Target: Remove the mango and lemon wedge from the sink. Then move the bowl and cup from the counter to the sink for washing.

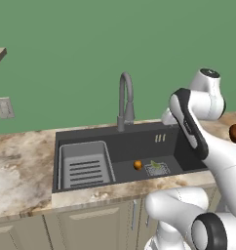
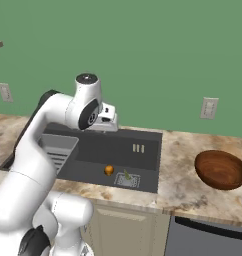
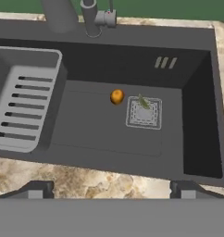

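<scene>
Sink (image 3: pixel 197 120), dark grey, lies below your wide-open, empty end effector (image 3: pixel 112 190); small orange mango (image 3: pixel 116 96) sits ahead, tiny green lemon wedge (image 3: pixel 143 102) beside it. Descend onto the mango first.

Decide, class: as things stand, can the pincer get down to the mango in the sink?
Probably yes. The pincer is open above the sink's front edge, and the mango lies bare on the floor, apart from the lemon wedge, nothing over it.

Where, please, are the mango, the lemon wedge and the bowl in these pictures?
mango (image 3: pixel 117 96): hand view, middle of the fruit.
lemon wedge (image 3: pixel 143 102): hand view, middle of the sliver, on the drain grate.
bowl (image 2: pixel 221 169): right base view, inner hollow.
</scene>
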Controlling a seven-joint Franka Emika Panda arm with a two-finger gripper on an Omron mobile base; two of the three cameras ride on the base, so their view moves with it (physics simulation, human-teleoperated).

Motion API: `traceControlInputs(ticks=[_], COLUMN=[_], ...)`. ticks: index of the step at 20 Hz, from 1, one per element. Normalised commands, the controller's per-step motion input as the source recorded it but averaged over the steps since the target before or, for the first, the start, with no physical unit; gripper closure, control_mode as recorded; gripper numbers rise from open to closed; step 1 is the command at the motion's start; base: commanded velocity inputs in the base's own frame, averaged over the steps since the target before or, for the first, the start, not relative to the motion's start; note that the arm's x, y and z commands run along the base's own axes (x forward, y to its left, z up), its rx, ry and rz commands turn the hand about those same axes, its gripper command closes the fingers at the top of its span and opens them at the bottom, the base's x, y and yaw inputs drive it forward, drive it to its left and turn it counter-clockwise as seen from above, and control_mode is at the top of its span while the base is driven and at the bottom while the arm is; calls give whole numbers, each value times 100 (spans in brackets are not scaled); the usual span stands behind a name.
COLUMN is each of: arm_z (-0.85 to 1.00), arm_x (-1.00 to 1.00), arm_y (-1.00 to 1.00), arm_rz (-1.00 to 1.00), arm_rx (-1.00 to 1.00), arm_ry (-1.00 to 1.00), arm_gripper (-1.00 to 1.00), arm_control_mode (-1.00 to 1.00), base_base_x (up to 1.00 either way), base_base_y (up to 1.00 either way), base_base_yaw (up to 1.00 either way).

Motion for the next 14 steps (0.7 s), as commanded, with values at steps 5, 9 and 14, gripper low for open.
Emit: traceControlInputs(ticks=[5,9,14], arm_z=[-18,-16,-15], arm_x=[0,0,1], arm_y=[-18,-15,-14], arm_rz=[17,21,22], arm_rx=[11,7,0], arm_ry=[0,0,0], arm_gripper=[-100,-100,-100], arm_control_mode=[-100,-100,-100], base_base_x=[0,0,0], base_base_y=[0,0,0], base_base_yaw=[0,0,0])
